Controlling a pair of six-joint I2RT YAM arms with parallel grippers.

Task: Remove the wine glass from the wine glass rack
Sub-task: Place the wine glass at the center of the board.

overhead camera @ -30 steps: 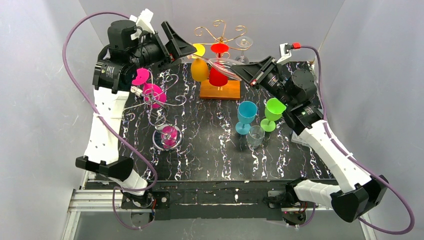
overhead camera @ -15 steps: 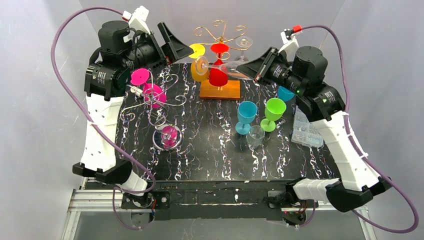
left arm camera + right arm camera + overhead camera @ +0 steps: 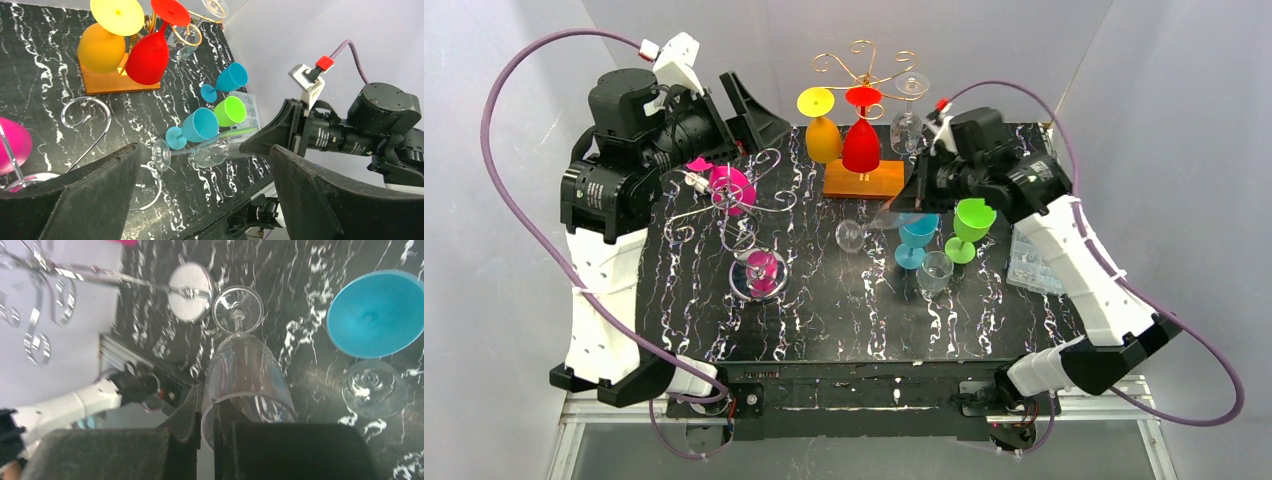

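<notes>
Glass (image 3: 852, 236) is off the rack (image 3: 864, 180), sideways beside the blue goblet (image 3: 919, 230), right gripper (image 3: 912, 208) clamped on its rim, left gripper (image 3: 749, 110) gaping, so I tip it upright quickly while lowering

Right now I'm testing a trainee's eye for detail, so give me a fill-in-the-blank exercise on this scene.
The right gripper is shut on a ___ wine glass.
The left gripper is ___ and holds nothing.
The wooden rack carries a yellow glass, a clear glass and a ___ one.
Missing words: clear; open; red.
</notes>
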